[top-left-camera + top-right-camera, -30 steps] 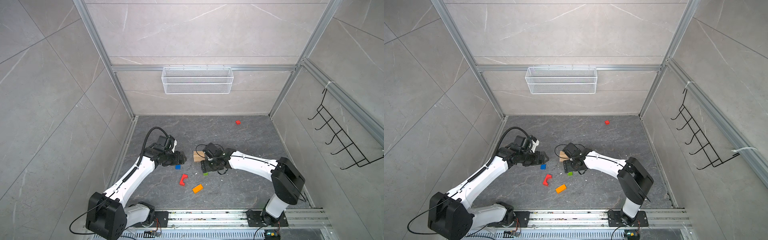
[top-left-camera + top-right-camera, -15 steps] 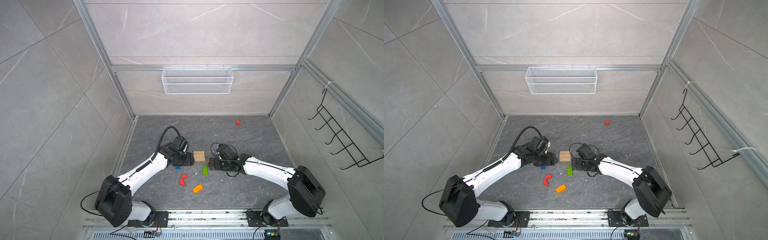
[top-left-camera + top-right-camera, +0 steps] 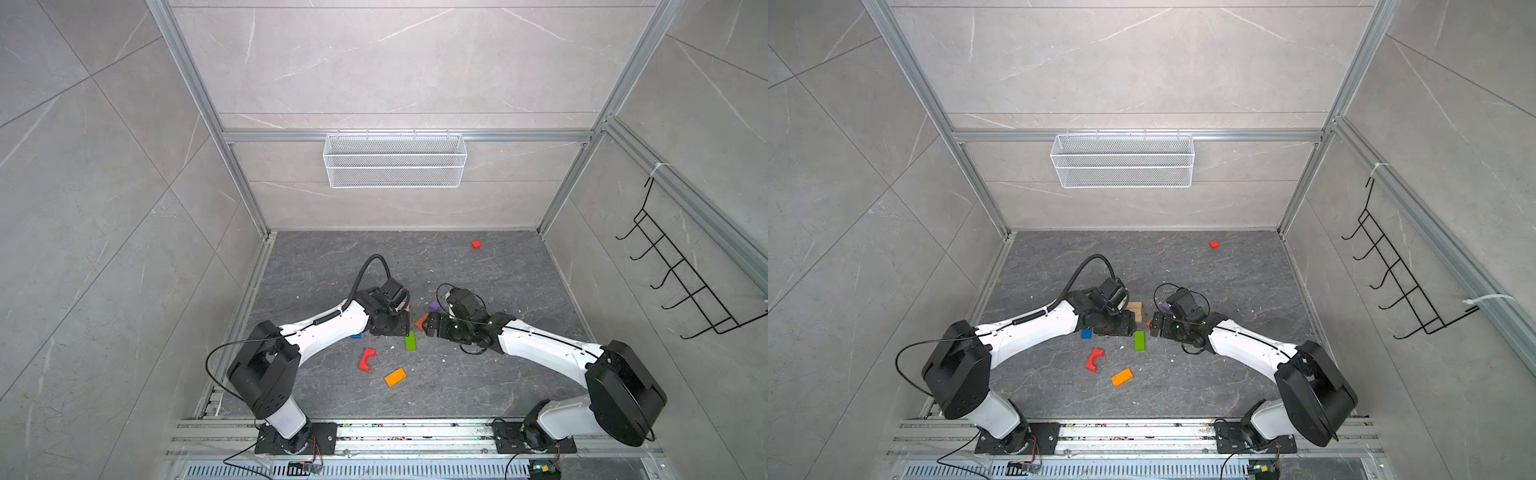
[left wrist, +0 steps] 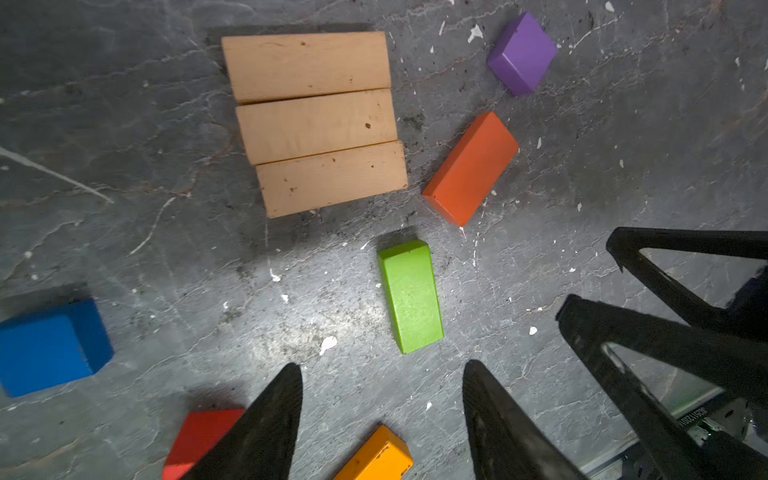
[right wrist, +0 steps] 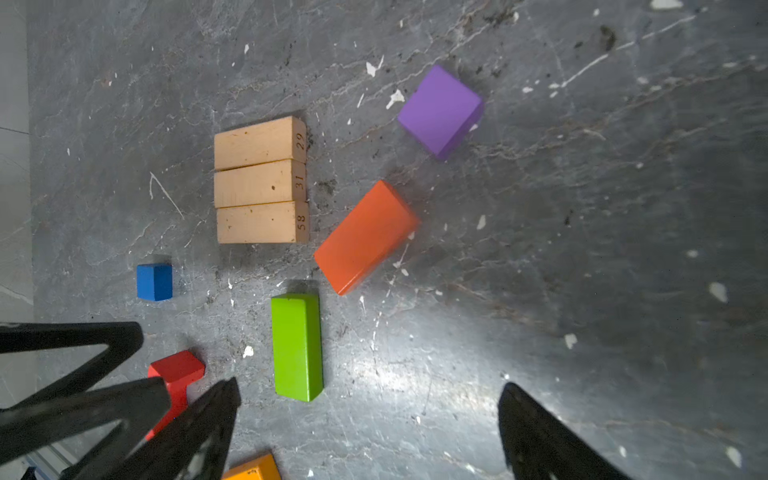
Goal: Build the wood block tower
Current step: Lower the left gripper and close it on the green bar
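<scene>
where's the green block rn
In both top views the green block lies on the floor near the middle, just on the near side of the three tan bars.

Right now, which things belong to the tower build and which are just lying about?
Job: three tan wooden bars, green slab, orange-red slab, purple cube, blue cube, red arch, orange block, far red cube.
Idle: white wire basket, black wall hooks.

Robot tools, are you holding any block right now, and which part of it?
Nothing is held. The left tool and right tool are both open and empty; the green block lies loose on the floor.
</scene>
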Controlling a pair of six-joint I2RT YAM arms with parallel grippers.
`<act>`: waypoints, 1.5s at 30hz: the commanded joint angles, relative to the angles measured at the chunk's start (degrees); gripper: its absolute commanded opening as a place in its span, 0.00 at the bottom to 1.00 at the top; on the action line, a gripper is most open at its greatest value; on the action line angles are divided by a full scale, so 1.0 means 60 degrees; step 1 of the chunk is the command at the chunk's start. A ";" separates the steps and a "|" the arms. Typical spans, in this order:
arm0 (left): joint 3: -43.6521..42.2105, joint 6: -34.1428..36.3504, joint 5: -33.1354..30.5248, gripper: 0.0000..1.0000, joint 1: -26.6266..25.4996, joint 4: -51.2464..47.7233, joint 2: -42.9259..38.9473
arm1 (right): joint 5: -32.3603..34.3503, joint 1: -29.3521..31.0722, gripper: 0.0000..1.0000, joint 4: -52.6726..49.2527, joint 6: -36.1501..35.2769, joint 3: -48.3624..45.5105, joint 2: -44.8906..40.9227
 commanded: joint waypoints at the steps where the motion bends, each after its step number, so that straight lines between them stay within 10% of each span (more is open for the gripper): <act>1: 0.0553 -0.0244 -0.0315 0.59 -0.0216 0.0019 0.0376 | 0.0199 -0.0135 1.00 -0.0032 0.0262 -0.0182 -0.0472; 45: 0.1559 -0.0863 -0.1138 0.41 -0.1064 -0.0922 0.2710 | 0.0592 -0.0532 0.95 -0.0607 0.0394 -0.0424 -0.0693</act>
